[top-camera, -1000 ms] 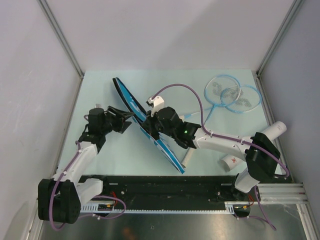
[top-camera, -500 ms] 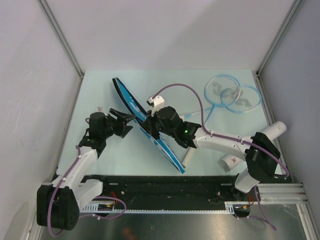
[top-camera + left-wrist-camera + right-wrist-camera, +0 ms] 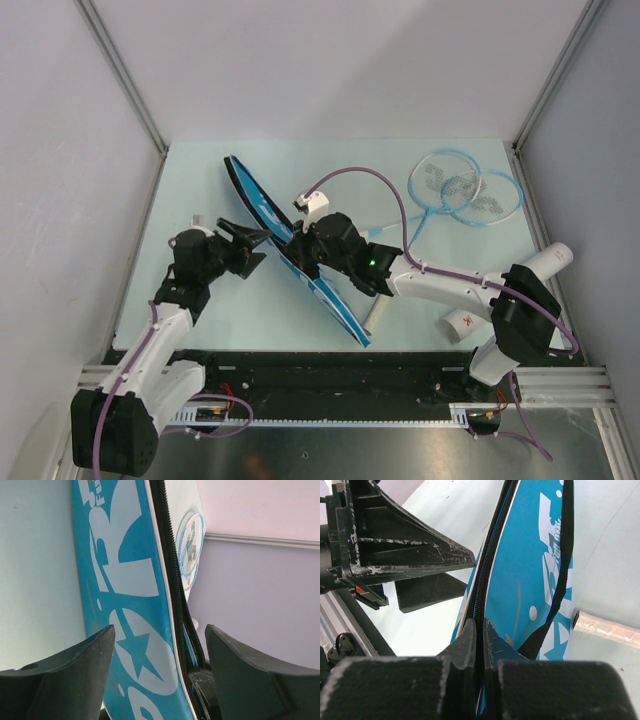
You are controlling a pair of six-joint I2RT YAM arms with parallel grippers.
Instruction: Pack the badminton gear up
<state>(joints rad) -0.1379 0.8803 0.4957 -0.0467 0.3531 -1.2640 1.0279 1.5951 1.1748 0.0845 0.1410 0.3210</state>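
The pale table [image 3: 250,310] carries all the gear. The blue racket cover [image 3: 255,195] stands on its long edge and runs slantwise from the far left toward the near middle. Its white letters and black zipper [image 3: 170,580] show in the left wrist view. The long white tube [image 3: 553,258] lies at the right side, partly hidden behind the right arm. The two rackets [image 3: 465,188] lie in the far right corner with their heads overlapping, their handles reaching close to the cover. The right gripper [image 3: 480,627] is clamped on the zipper edge of the cover, beside the black strap [image 3: 560,580]. The left gripper [image 3: 263,247] has its fingers wide apart, just beside the cover's left face. Whether it touches, I cannot tell. A white wrapped handle [image 3: 605,627] lies on the table near the cover.
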